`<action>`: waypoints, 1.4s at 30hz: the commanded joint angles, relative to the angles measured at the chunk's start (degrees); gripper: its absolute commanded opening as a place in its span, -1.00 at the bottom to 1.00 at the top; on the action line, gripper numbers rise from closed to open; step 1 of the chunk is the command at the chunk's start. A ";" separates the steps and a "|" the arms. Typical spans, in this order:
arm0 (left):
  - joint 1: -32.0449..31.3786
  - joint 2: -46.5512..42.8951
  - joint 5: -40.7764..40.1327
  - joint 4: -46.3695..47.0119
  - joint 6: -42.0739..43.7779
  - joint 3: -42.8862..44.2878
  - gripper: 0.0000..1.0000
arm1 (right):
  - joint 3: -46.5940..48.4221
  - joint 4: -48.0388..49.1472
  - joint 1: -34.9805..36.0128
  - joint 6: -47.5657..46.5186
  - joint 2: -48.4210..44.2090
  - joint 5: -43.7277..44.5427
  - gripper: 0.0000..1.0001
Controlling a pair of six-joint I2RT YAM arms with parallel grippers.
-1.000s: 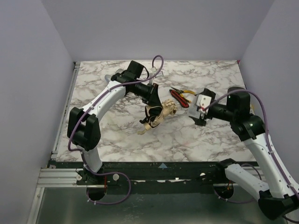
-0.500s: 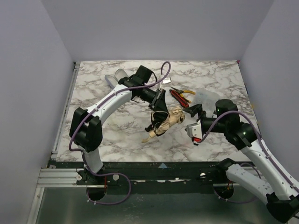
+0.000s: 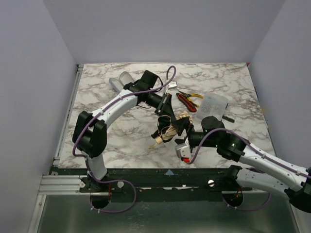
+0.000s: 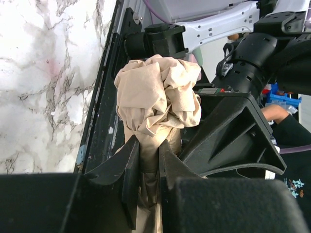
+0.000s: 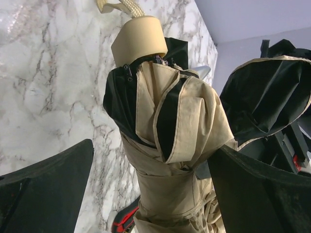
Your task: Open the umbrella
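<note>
The umbrella [image 3: 170, 127] is folded, with peach-tan fabric and black lining, and hangs tilted above the middle of the table. Its oval tan handle [image 3: 157, 141] points down toward the near edge. My left gripper [image 3: 165, 114] is shut on the bunched fabric end, which shows in the left wrist view [image 4: 158, 92] between the jaws [image 4: 149, 158]. My right gripper [image 3: 179, 131] is open, and its two fingers stand on either side of the umbrella's wrapped body [image 5: 170, 160] without visibly touching it. The handle [image 5: 138, 39] shows beyond my right gripper [image 5: 155, 191].
Red-and-yellow-handled pliers [image 3: 187, 101] lie just behind the umbrella and also show in the right wrist view [image 5: 124, 221]. A clear plastic case [image 3: 214, 103] and a small dark part [image 3: 228, 118] lie to the right. A lavender case [image 3: 124, 78] lies back left.
My right arm has swung left and toward the near edge from the clear case to the umbrella, and its open jaws now straddle it. My left gripper has carried the umbrella slightly right and still holds it.
</note>
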 commanded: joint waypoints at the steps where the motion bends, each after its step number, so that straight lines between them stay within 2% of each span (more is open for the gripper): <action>1: -0.75 -1.43 7.07 -0.12 -1.18 -1.21 -1.00 | -2.89 9.78 0.51 1.74 -1.49 10.50 1.00; 9: -0.09 -1.03 8.71 -2.23 0.69 -0.71 -1.00 | -6.06 7.89 0.53 2.91 -11.00 15.98 1.00; 20: -1.66 -0.79 8.59 -2.71 0.26 0.33 -1.00 | -4.84 7.99 0.55 1.60 -4.06 12.70 0.97; 21: -1.72 -0.92 8.50 -2.67 0.09 0.36 -1.00 | -4.98 8.45 0.51 1.42 -3.66 12.36 0.90; 29: -1.64 -1.82 7.32 -2.36 0.26 0.52 -1.00 | -5.30 9.82 0.50 3.27 -2.20 12.00 -0.13; 30: -1.49 -2.00 6.42 -2.70 1.14 0.68 -0.85 | -4.98 8.81 0.50 3.74 -2.41 11.96 -0.31; 33: 0.35 -4.34 2.26 -3.60 4.43 1.53 -0.04 | -4.85 6.67 0.50 7.17 -3.94 13.34 -0.97; 35: 2.96 -6.57 -1.70 -2.33 5.54 2.14 0.41 | -4.77 5.18 0.50 10.52 -5.59 14.65 -0.99; 36: 4.98 -8.16 -3.62 -0.99 5.61 2.22 0.87 | -4.74 4.47 0.50 12.25 -6.16 15.22 -0.99; 37: 7.33 -9.47 -5.67 1.50 5.69 2.23 0.96 | -4.24 3.04 0.51 13.63 -6.40 15.41 -0.99; 39: 11.79 -12.35 -10.48 5.95 5.76 2.27 0.97 | -3.14 1.73 0.52 18.91 -6.32 16.39 -0.99; 42: 19.06 -16.73 -12.59 15.32 3.46 -0.67 0.97 | -1.26 1.00 0.43 28.67 -4.43 20.47 -0.99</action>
